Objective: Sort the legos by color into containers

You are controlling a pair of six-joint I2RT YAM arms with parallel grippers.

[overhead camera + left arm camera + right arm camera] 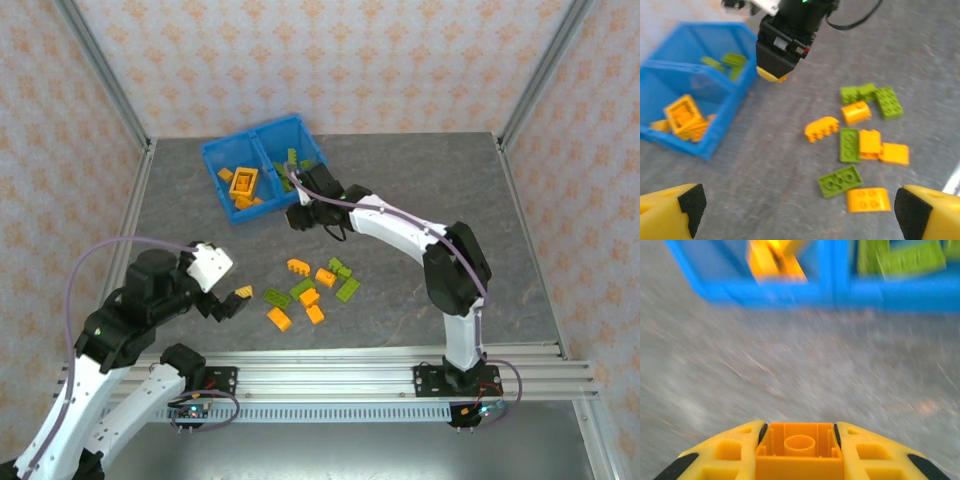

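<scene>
The table (420,200) was mottled grey, like stone. The blue bin (213,160) was smooth plastic, rectangular and divided. My right gripper (298,217) pinched a hollow-bottomed orange brick (800,452) just before the bin. My left gripper (800,210) gaped wide and empty near the loose legos (312,290), orange and green.

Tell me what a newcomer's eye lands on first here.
The bright blue bin sits at the back of the table, orange bricks in one compartment, green ones in the other. Near it, the right end effector grips an orange brick. Loose orange and green bricks lie mid-table.
</scene>
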